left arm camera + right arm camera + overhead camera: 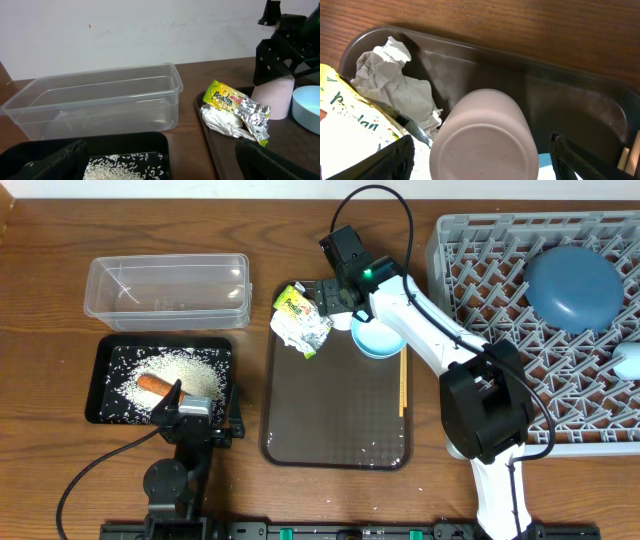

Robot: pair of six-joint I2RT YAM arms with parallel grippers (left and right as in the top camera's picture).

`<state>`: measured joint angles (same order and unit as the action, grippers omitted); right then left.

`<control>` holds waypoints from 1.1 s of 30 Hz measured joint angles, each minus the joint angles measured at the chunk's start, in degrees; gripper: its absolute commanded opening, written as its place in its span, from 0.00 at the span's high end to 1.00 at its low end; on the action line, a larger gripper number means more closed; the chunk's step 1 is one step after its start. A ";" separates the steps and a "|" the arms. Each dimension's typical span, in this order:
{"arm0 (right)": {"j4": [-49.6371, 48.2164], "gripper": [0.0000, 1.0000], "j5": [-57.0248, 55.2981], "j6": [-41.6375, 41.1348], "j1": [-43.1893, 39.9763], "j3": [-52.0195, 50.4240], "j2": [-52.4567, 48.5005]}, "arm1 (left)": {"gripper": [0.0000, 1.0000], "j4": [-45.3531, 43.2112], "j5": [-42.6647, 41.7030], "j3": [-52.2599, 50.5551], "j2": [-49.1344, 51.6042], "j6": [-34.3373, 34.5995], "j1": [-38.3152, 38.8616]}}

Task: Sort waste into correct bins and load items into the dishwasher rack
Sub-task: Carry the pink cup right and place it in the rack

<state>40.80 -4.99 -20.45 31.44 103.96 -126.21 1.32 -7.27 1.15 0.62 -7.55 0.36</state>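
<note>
At the top centre of the overhead frame, the right gripper [338, 296] straddles the upturned white cup [482, 137] at the brown tray's [335, 442] top edge, jaws wide either side and not yet gripping. Centre them on the cup, clear of the wrapper [300, 320], before squeezing. The left gripper [196, 408] rests wide over the black tray [100, 352].

A robot test bench staged as a kitchen: a brown wooden table [200, 220] against a plain white wall [125, 30], with a large grey plastic dishwasher rack [480, 270] far right.
</note>
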 measured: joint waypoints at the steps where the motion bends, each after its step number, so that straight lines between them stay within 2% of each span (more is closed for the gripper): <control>1: 0.02 0.16 0.00 -0.07 0.00 0.00 -0.11 | 0.04 0.00 0.00 0.00 0.00 0.00 0.00; 3: -0.04 0.18 0.00 -0.22 0.00 0.00 -0.55 | 0.04 0.00 0.00 0.00 0.00 -0.02 0.00; 5: -0.07 0.34 0.02 -0.37 0.00 -0.02 -1.09 | 0.04 0.00 0.00 0.00 0.00 -0.02 0.00; 7: -0.37 0.39 0.07 -0.94 0.00 -0.07 -1.46 | 0.04 0.00 0.00 0.00 0.00 -0.02 0.00; 14: -0.66 0.38 0.02 -1.73 -0.02 0.04 -1.53 | 0.04 0.00 0.00 0.00 0.00 -0.02 0.00; 21: 4.15 0.39 0.04 -1.81 -0.26 2.75 0.57 | 0.04 0.00 0.00 0.00 0.00 -0.02 0.00; 27: 8.11 0.38 0.44 -1.92 -3.50 5.35 12.61 | 0.04 0.00 0.00 0.00 0.00 0.00 0.00; 33: 17.51 0.39 0.11 -1.97 -17.18 7.72 28.22 | 0.04 0.00 0.00 0.00 0.00 0.00 0.00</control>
<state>58.30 -4.89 -22.41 14.26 111.68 -98.00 1.32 -7.27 1.15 0.62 -7.55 0.36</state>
